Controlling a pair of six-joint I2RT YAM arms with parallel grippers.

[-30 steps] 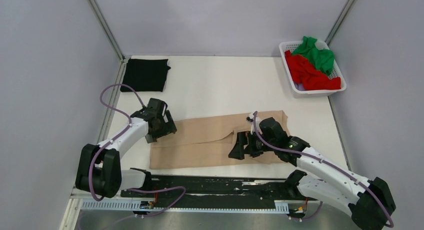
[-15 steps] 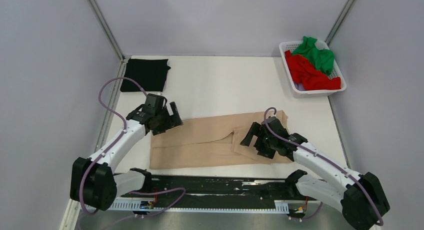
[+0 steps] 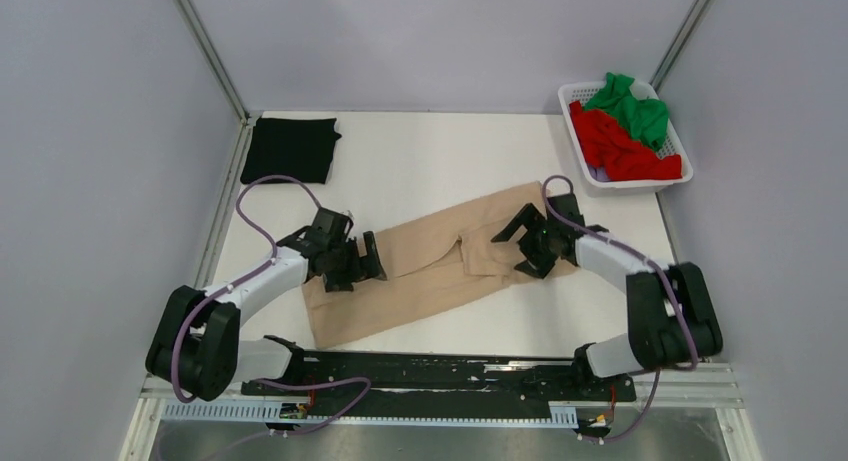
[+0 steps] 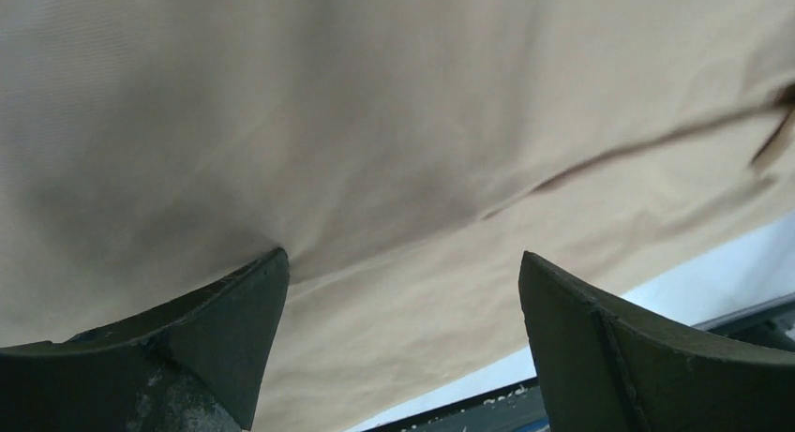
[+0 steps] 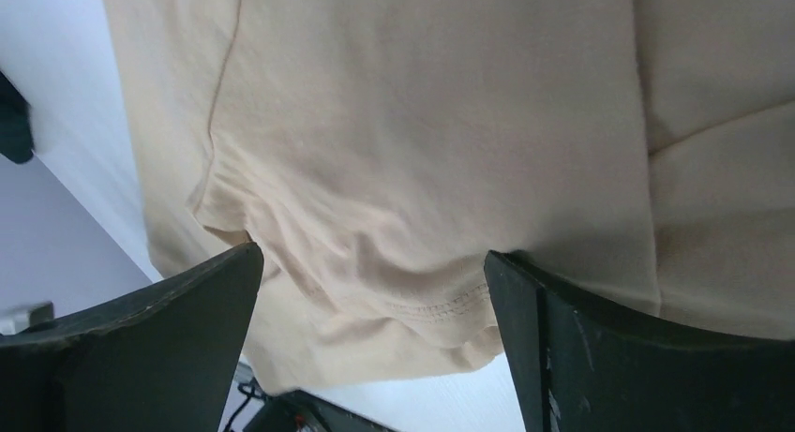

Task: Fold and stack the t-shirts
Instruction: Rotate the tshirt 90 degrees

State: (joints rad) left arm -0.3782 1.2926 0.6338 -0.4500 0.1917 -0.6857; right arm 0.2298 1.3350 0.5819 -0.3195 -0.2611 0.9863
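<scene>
The beige t-shirt [image 3: 425, 261] lies folded into a long strip, slanting from near left to far right on the white table [image 3: 440, 156]. My left gripper [image 3: 362, 262] is open and rests on the strip's left part; the cloth fills the left wrist view [image 4: 394, 123]. My right gripper [image 3: 520, 243] is open on the strip's right end, where a hemmed edge shows [image 5: 412, 216]. A folded black t-shirt [image 3: 291, 149] lies at the far left corner. The red t-shirt [image 3: 620, 149] and green t-shirt [image 3: 632, 106] are bunched in the basket.
The white slatted basket [image 3: 585, 166] stands at the far right corner. A black rail [image 3: 430, 369] runs along the table's near edge. Grey walls and metal posts close in the table on three sides.
Both grippers have turned the beige strip: the right end went away from me, the left gripper moved right and nearer. The strip now lies slanted instead of level.
</scene>
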